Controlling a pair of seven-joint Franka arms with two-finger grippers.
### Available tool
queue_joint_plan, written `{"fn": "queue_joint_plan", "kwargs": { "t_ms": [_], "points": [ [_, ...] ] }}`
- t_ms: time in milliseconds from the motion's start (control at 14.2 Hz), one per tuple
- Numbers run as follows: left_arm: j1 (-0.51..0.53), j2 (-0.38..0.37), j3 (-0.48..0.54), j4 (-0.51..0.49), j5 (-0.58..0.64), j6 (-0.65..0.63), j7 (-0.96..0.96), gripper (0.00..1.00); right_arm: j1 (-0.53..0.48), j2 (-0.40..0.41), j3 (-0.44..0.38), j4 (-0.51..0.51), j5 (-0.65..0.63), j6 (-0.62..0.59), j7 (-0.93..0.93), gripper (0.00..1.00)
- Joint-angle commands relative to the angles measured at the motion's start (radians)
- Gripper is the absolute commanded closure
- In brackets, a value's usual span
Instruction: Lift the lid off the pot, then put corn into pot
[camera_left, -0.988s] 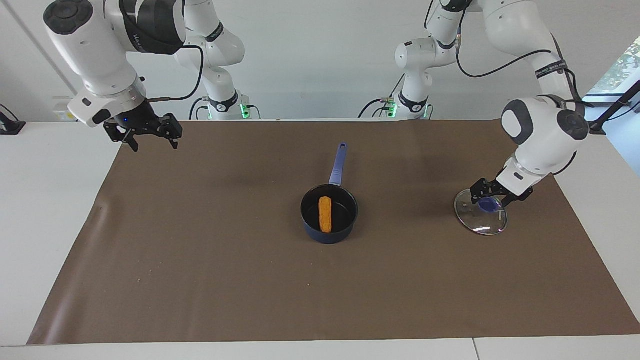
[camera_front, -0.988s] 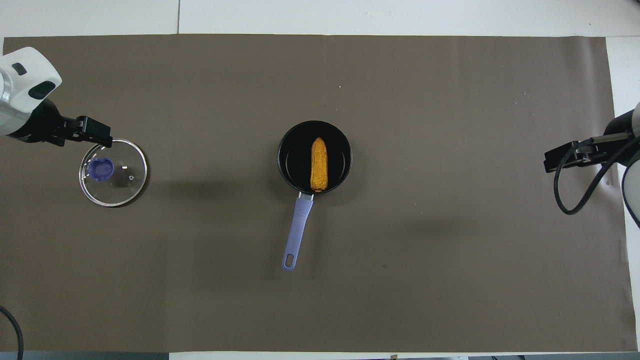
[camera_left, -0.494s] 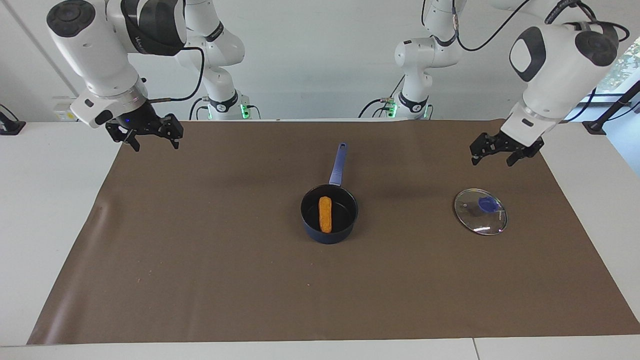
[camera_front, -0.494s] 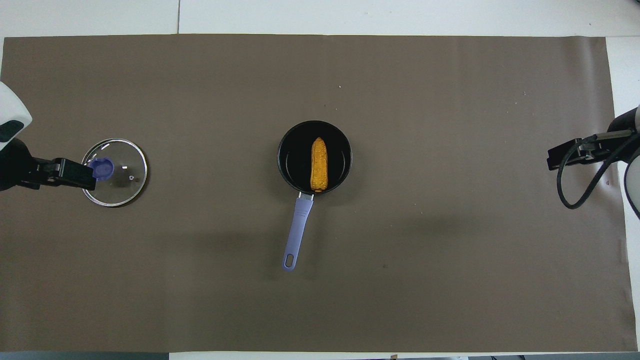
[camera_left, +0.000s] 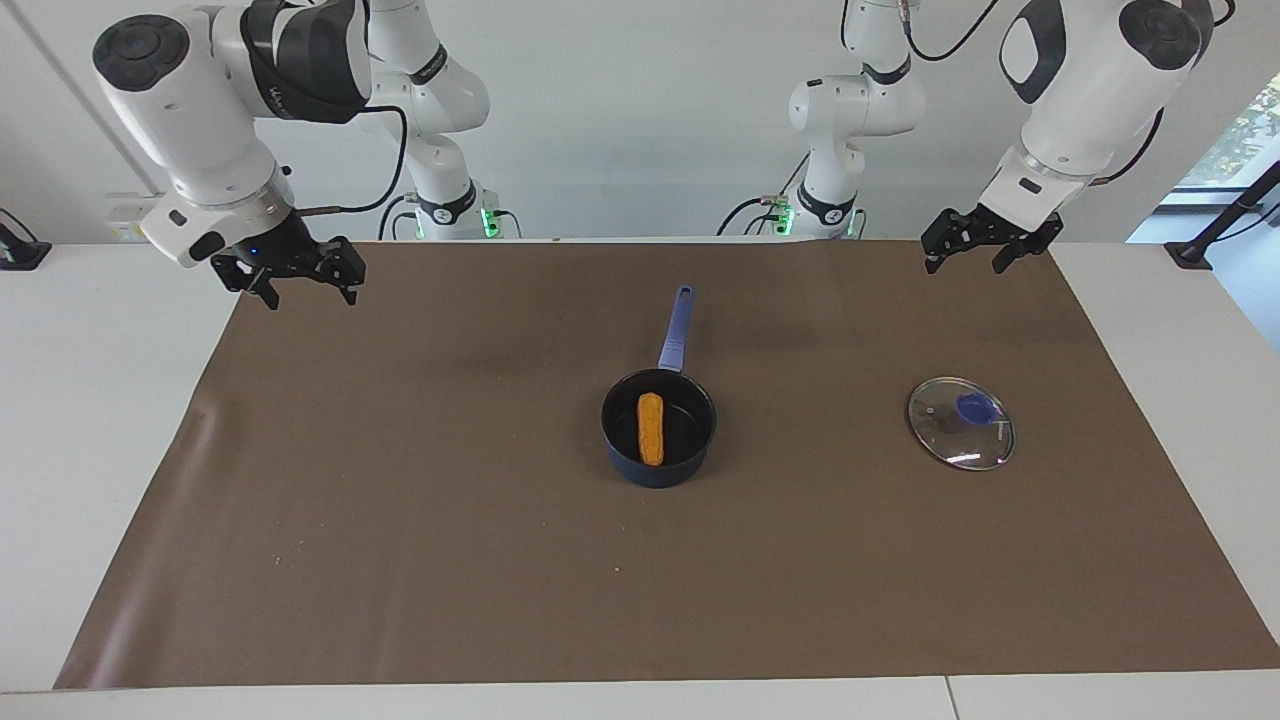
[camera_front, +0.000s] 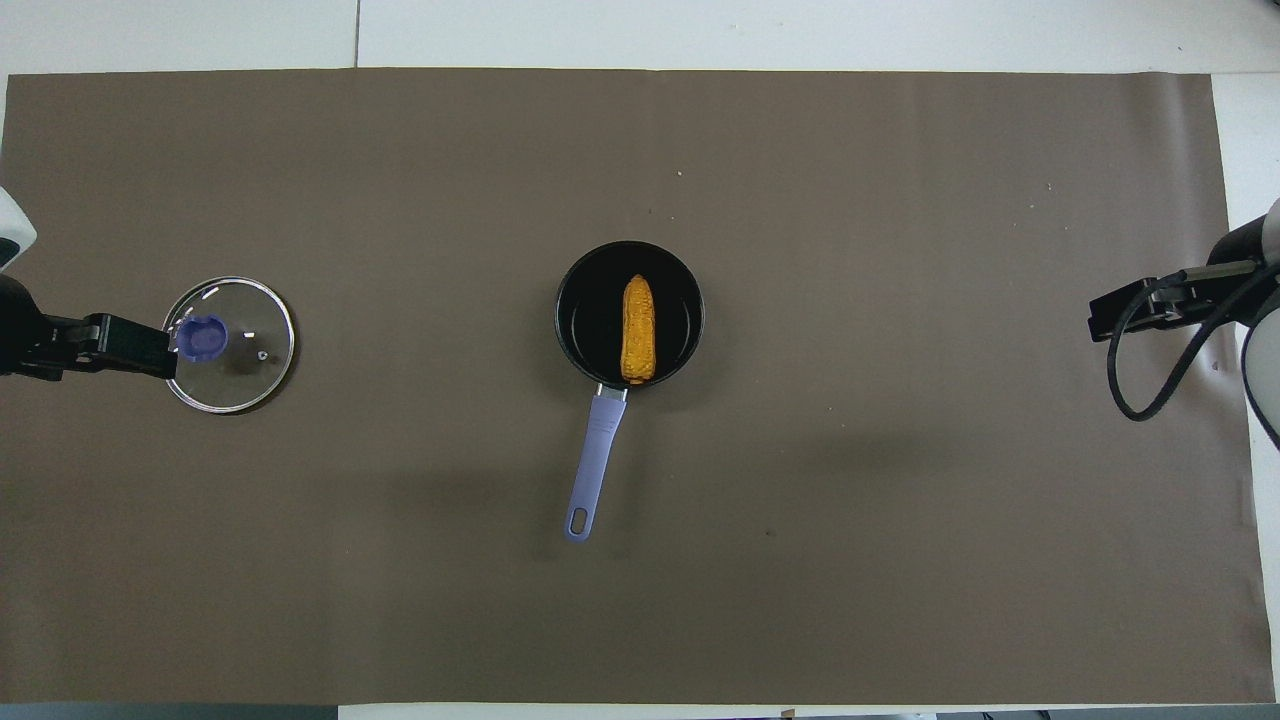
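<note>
I see the white bench (camera_left: 70, 400) with a brown mat (camera_left: 400, 520) spread over nearly all of it, short of the edges at both arms' ends.

My left arm is raised, and its left gripper (camera_left: 975, 245) hangs in the air over the mat about midway along the left arm's end, fingers spread wide and holding nothing. From overhead its dark tip (camera_front: 110, 345) overlaps the rim of the lid, but the facing camera shows it well above and clear of it.

My right arm waits with the right gripper (camera_left: 298, 275) up over the mat about midway along the right arm's end, its fingers also wide apart and empty.

The pot (camera_left: 695, 440) stands at the middle of the mat, uncovered, its light-blue handle (camera_left: 675, 330) pointing straight toward the robots' edge.

The lid (camera_left: 950, 450) lies flat on the mat toward the left arm's end of the bench, well apart from the pot, blue knob (camera_left: 972, 407) up.

The corn (camera_left: 650, 428) lies inside the pot, lengthwise in line with the handle.
</note>
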Motion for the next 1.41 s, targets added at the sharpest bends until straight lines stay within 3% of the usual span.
{"fn": "queue_joint_plan", "kwargs": {
  "t_ms": [0,282,1341],
  "points": [
    [-0.009,0.030,0.009,0.040,0.020,-0.028,-0.016,0.00,-0.023,-0.020,0.012,0.005,-0.006,-0.010,-0.006,0.00],
    [-0.007,0.036,0.008,0.016,0.015,0.024,-0.017,0.00,-0.026,-0.022,0.003,0.006,-0.006,-0.008,-0.001,0.00],
    [-0.007,0.031,0.011,0.012,0.007,0.015,-0.014,0.00,-0.021,-0.029,0.006,0.000,-0.006,-0.013,-0.001,0.00]
  ]
}}
